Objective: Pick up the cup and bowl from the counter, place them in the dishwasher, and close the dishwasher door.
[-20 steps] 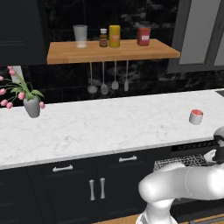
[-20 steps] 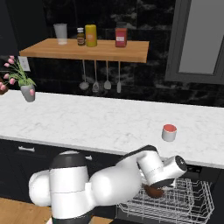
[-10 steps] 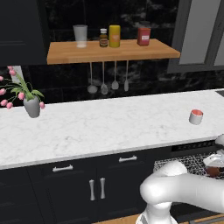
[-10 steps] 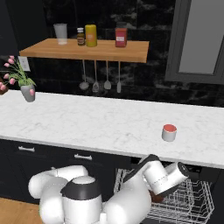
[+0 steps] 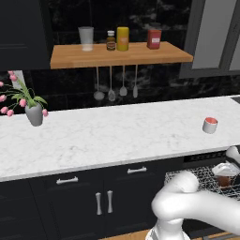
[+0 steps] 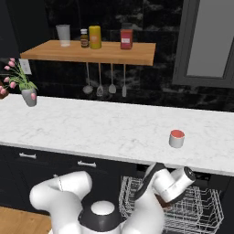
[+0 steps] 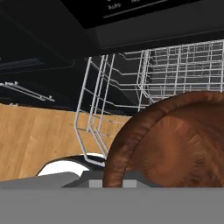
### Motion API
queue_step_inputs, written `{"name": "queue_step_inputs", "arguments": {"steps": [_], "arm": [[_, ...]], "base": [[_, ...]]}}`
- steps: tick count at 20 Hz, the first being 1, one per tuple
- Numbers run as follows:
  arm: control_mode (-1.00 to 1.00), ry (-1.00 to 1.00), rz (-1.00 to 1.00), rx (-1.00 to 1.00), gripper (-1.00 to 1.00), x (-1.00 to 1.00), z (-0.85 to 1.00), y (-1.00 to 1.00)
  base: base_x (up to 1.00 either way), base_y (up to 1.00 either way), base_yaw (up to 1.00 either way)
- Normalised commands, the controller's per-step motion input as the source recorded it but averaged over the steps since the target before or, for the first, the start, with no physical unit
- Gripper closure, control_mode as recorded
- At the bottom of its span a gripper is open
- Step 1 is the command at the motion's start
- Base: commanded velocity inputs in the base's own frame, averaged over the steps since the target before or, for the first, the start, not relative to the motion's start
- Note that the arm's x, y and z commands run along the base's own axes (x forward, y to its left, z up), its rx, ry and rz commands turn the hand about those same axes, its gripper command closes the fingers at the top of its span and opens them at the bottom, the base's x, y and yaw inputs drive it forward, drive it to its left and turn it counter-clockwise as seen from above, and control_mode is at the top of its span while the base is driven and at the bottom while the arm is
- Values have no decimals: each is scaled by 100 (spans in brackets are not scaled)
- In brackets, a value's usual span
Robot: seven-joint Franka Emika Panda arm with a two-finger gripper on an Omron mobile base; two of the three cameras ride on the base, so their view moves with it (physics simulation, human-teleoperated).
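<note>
On the counter [image 5: 117, 133] in the left base view, at about three o'clock, you have the cup [image 5: 210, 125] standing upright, white outside and red inside, untouched; down at four o'clock the gripper [image 5: 225, 174] hangs over the pulled-out wire rack [image 5: 187, 177] of the dishwasher [image 5: 206, 159], with a brown bowl [image 5: 224, 181] beneath it. In the right base view, the same cup [image 6: 176, 138] sits at three o'clock on the marble, well apart from the arm; the wrist sits low at five o'clock above the rack [image 6: 201, 212], with a sliver of brown bowl [image 6: 161, 201] just under it. In the hand view, the bowl [image 7: 170, 144] crowds the lower right, its wooden rim at the fingertips: you have the jaws drawn narrow, clamped on that rim. The grey rack [image 7: 131, 96] lies beyond, from nine to one o'clock, with wooden floor [image 7: 35, 140] at nine. Judged step: placing the bowl in the dishwasher, first of two items. Your next move calls for lowering the bowl into the rack and releasing; the cup and the door remain.
</note>
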Motion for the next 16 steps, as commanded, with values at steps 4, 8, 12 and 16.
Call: {"name": "queue_step_inputs", "arguments": {"steps": [4,8,12,16], "arm": [[-100,0,0,2,100,2,-63,-3],[-100,0,0,0,100,2,-60,-1],[-100,1,0,0,100,0,-46,-8],[-100,5,0,0,100,0,-58,-6]], "base": [[0,0,0],[0,0,0],[0,0,0],[0,0,0]]}}
